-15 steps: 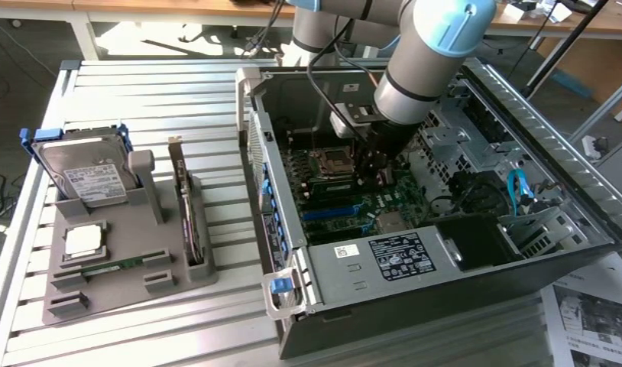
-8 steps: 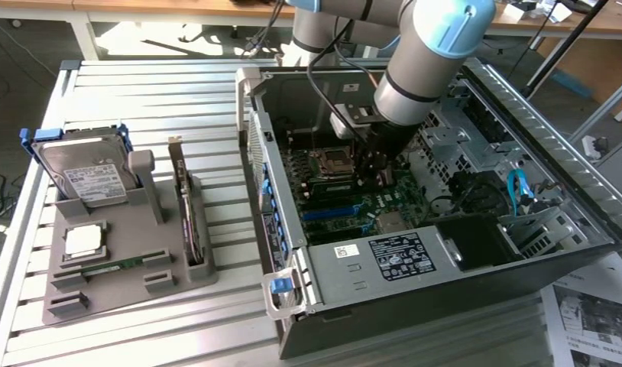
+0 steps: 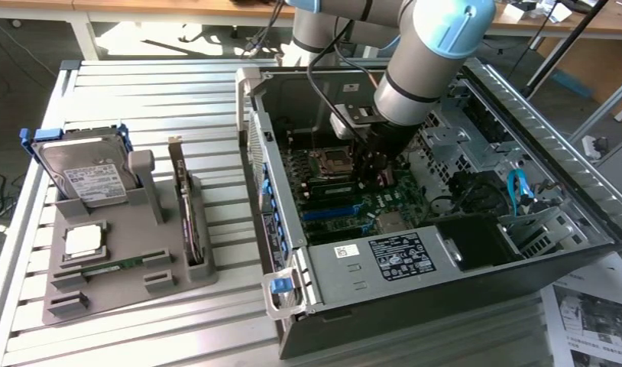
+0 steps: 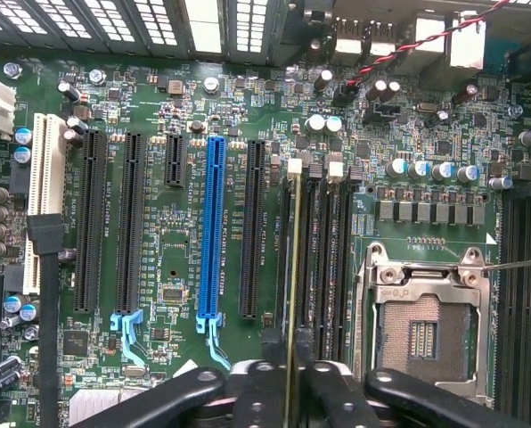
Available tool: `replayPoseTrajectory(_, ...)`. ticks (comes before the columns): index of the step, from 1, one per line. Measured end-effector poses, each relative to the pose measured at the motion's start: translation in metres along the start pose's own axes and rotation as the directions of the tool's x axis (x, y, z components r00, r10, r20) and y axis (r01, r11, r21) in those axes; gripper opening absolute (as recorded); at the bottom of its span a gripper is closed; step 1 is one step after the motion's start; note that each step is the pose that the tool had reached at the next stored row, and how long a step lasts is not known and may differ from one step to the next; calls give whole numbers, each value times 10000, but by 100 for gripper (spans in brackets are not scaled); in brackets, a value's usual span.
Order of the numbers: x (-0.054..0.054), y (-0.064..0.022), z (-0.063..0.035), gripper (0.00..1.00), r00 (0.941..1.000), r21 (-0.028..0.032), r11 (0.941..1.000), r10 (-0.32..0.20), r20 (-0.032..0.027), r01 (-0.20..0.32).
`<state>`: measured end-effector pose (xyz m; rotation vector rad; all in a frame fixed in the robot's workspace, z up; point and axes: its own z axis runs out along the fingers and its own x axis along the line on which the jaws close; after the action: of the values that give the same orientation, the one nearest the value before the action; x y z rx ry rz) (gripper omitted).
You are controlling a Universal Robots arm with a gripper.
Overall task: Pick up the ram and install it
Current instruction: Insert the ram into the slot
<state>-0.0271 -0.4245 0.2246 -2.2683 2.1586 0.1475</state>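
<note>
jaws nearly closed either side of the long, thin green circuit-board ram [image 4: 293, 267]. we can't tell if they pinch it or sit just clear.

ram stands on edge in the bank of black memory slots [image 4: 323, 259], in the outermost slot on the side away from the empty silver-framed cpu socket [image 4: 423, 334].

our read: pick-up and carry done, stick is in the slot, full seating unconfirmed.

near end of the slot is hidden under the jaws. the white latch [image 4: 294, 166] at the far end is visible, but we can't tell if it's locked.

exterior view: the grey arm with light-blue caps [image 3: 423, 69] blocks the slots inside the open dark-grey computer case [image 3: 555, 160]. further off, the grey plastic parts tray [image 3: 118, 229] sits on the slatted metal desk [image 3: 158, 99].
</note>
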Motion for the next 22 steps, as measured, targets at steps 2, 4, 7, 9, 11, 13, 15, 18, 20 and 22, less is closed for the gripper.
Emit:
replayPoseTrajectory(2, 0, 0, 0, 28, 10000, 0, 10000, 0, 0, 0)
replayPoseTrajectory(4, 0, 0, 0, 28, 10000, 0, 10000, 0, 1, 0)
replayPoseTrajectory(7, 0, 0, -5, 28, 10000, -1, 10000, 0, 0, 0)
replayPoseTrajectory(9, -1, 1, -21, 28, 10000, 0, 10000, 0, 0, 0)
replayPoseTrajectory(11, -4, 3, -51, 28, 10000, 0, 10000, 0, 1, 0)
replayPoseTrajectory(13, -7, 5, -92, 28, 10000, 0, 10000, 0, 2, 0)
replayPoseTrajectory(15, -22, 17, -296, 28, 10000, 0, 10000, 0, 1, 0)
replayPoseTrajectory(18, -44, 36, -598, 28, 10000, -2, 10000, 0, -1, 0)
replayPoseTrajectory(20, -44, 35, -597, 28, 10000, 0, 10000, 0, 1, 0)
replayPoseTrajectory(22, -44, 35, -597, 11, 10000, 0, 10000, 0, 1, 0)
